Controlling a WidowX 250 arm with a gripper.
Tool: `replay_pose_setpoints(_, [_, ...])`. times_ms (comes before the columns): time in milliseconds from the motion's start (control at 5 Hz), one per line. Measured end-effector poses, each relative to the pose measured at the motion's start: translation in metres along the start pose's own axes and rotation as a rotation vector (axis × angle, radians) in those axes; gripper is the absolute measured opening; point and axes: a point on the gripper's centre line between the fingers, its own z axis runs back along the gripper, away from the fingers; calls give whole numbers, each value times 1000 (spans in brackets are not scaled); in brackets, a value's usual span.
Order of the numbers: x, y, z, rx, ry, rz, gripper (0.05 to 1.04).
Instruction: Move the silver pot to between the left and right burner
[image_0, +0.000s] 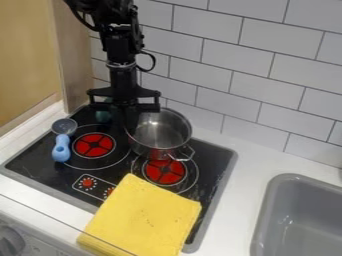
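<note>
Silver pot (160, 132): one, upright on your stove (217, 182), far side, overlapping the right burner (165, 172) in your view. Black gripper (129, 116): one, at the pot's left rim; you cannot tell whether its jaws are open or closed. Yellow cloth (145, 215): one, at your near side. Grey sink (304, 220): one, right.

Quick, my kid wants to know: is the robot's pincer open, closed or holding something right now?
Pincer: at the rim of the pot; open, closed or gripping it can't be told.
</note>
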Motion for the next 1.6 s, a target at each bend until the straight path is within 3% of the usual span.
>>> replay_pose_setpoints(200, [4, 5, -1, 36, 7, 11, 78])
replay_pose_setpoints(400, [4, 8, -1, 47, 8, 11, 238])
replay_pose_setpoints(600, [0, 11, -1, 50, 30, 21, 496])
replay_pose_setpoints(800, [0, 10, 14, 56, 1, 20, 803])
replay_pose_setpoints(1000, [-1, 3, 40, 88, -74, 1, 1012])
replay_pose_setpoints(1200, [-19, -24, 53, 73, -108, -75, 1009])
replay_pose_setpoints(1400, [-36, -54, 49, 120, -115, -162, 999])
replay_pose_setpoints(1600, [-59, -85, 50, 113, -137, -235, 999])
